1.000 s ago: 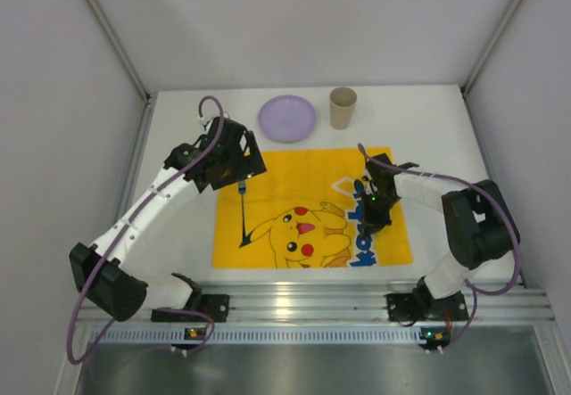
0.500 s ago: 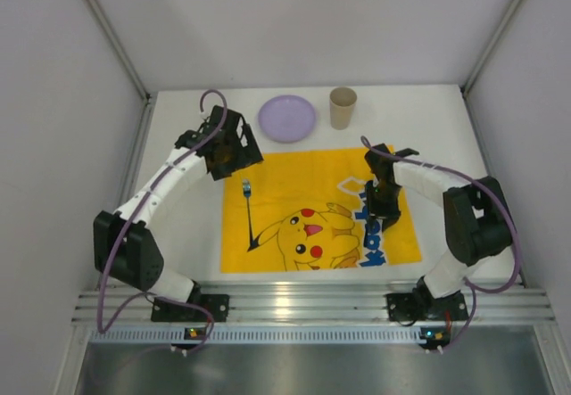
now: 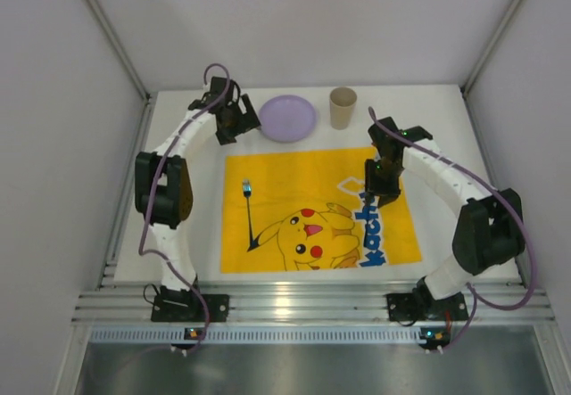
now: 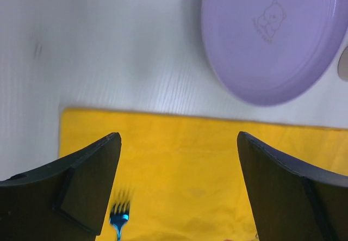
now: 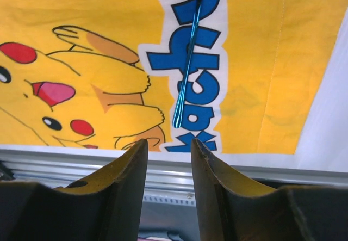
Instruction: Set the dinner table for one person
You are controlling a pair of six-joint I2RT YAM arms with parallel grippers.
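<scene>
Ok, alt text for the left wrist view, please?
A lilac plate with a bear print lies on the white dinner table beyond a yellow mat. The open left gripper frames the bottom, tines of a blue fork by one finger.

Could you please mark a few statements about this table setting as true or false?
1. The purple plate sits on the yellow mat. False: it rests on the bare white table beyond the mat's far edge.
2. A blue fork lies on the mat's left part. True.
3. The left hand grips the fork. False: it is open and empty, near the plate.
4. The cup stands upright to the right of the plate. True.
5. The right hand holds the blue utensil. False: the utensil lies on the mat's lettering, clear of the fingers.
</scene>
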